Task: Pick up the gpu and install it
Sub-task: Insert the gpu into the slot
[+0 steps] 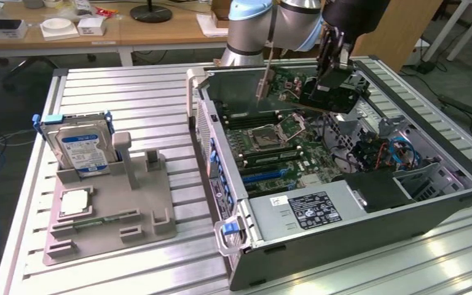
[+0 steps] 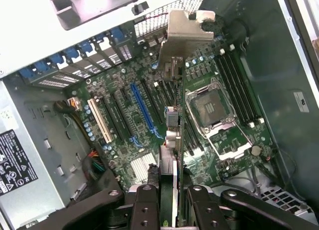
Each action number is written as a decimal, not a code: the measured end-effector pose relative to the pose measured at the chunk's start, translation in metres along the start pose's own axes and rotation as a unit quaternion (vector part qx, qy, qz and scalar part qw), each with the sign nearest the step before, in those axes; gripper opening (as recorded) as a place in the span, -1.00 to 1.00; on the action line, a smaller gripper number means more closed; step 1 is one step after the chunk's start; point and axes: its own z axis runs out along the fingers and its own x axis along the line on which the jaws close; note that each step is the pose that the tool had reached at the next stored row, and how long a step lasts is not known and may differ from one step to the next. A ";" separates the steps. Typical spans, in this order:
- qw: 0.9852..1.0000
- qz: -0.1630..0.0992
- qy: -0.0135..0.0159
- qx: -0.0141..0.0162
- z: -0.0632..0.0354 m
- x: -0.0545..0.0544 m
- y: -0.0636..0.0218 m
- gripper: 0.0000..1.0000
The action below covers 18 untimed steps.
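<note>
- Exterior view's right: black gripper (image 1: pixel 328 92) hides that end of the gpu (image 1: pixel 287 85), a thin green card with silver bracket (image 1: pixel 265 77).
- Jaws clamped on it, tilted over open grey computer case (image 1: pixel 343 233).

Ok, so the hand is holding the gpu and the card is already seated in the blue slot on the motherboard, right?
Not quite. The hand does hold the gpu, but the card is not seated. The exterior view shows it in the air above the motherboard inside the open case, and the wrist view shows the blue slot empty.
</note>
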 end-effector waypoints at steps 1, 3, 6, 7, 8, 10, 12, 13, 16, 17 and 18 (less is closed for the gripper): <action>1.000 -0.004 0.000 0.000 0.0000 0.000 0.0000 -0.47; 1.000 -0.012 0.000 -0.001 0.0000 0.000 0.0000 -0.47; 1.000 -0.024 0.000 -0.001 0.0000 0.000 0.0000 -0.47; 1.000 -0.028 0.000 -0.001 0.0000 0.000 0.0000 -0.47; 0.999 -0.032 0.000 -0.001 0.0000 0.000 0.0000 -0.47; 0.999 -0.040 0.000 -0.002 0.0000 0.000 0.0000 -0.47; 0.999 -0.048 0.000 -0.002 0.0000 0.000 0.0000 -0.47; 0.999 -0.052 0.000 -0.002 0.0000 0.000 0.0000 -0.47; 0.998 -0.065 0.000 -0.003 0.0000 0.000 0.0000 -0.47; 0.998 -0.069 0.000 -0.003 0.0000 0.000 0.0000 -0.47; 0.997 -0.073 0.001 -0.003 -0.0001 0.000 0.0000 -0.47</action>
